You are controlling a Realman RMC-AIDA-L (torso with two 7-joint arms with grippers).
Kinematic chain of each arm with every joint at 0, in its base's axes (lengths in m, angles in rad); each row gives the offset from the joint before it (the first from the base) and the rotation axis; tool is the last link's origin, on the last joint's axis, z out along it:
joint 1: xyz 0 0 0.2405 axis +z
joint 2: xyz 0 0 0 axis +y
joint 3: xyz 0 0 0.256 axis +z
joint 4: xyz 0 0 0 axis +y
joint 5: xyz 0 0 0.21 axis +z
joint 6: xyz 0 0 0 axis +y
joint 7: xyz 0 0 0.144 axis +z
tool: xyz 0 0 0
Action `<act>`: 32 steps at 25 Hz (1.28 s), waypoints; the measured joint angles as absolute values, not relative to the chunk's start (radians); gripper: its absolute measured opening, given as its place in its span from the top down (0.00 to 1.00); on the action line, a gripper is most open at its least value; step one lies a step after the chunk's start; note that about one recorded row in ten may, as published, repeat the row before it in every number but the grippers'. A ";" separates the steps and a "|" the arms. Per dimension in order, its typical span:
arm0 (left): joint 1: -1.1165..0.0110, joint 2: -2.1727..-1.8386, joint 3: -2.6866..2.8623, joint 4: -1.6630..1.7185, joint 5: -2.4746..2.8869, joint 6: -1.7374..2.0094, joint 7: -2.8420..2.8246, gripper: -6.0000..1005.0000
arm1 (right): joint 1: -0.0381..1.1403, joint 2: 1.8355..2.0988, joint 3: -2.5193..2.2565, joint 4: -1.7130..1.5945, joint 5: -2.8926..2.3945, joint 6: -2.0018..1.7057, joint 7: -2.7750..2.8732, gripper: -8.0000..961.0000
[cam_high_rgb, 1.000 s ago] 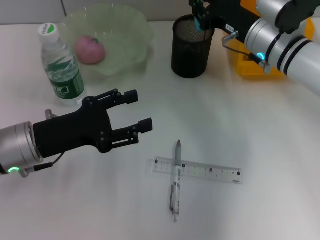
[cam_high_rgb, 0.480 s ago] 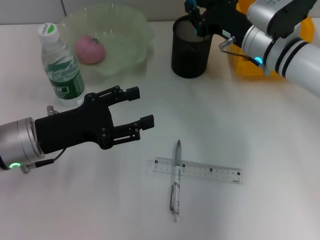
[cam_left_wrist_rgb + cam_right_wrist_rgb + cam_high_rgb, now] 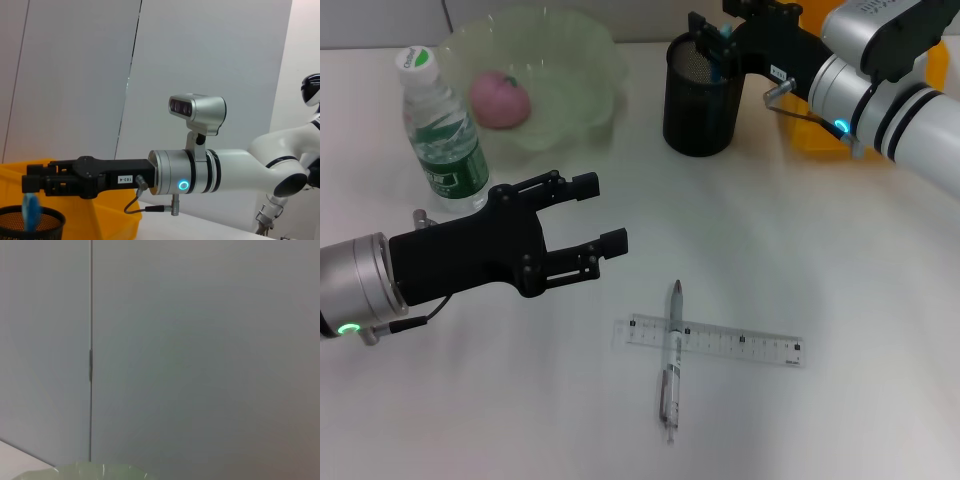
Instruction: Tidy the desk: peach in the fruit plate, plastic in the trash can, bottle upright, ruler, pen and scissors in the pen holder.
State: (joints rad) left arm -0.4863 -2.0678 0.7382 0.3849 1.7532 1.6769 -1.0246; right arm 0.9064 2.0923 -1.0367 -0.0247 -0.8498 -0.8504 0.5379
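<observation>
I see the pen [image 3: 671, 362] and ruler [image 3: 713, 341] waiting on the desk, my left gripper [image 3: 591, 214] wide, the bottle [image 3: 437, 132] upright, the peach [image 3: 499, 99] in the plate [image 3: 582, 60], and my right gripper [image 3: 712, 35] releasing scissors [image 3: 31, 212] into the holder [image 3: 701, 96].

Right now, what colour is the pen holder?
Black mesh, the pen holder shows best in the head view.
</observation>
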 joint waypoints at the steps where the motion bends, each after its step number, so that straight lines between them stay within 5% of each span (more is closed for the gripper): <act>1: -0.485 -2.068 0.739 0.385 1.753 1.678 -1.025 0.23 | 0.906 2.092 -1.035 -0.024 -0.850 -0.851 0.538 0.60; 11: -0.471 -2.066 0.741 0.387 1.759 1.688 -1.025 0.23 | 0.845 2.092 -1.038 -0.076 -0.848 -0.937 0.636 0.26; 25: -0.421 -2.042 0.744 0.423 1.801 1.741 -1.014 0.23 | 0.587 2.055 -1.299 -0.594 -1.107 -1.130 1.335 0.26; 32: -0.400 -2.026 0.744 0.427 1.824 1.760 -1.012 0.23 | 0.671 2.020 -1.199 -0.797 -1.701 -1.362 1.846 0.26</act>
State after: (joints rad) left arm -0.3996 -2.0259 0.7438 0.4267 1.8236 1.7598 -1.0124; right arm 0.6714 2.0199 -1.1991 -0.7966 -1.7006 -1.3615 1.8462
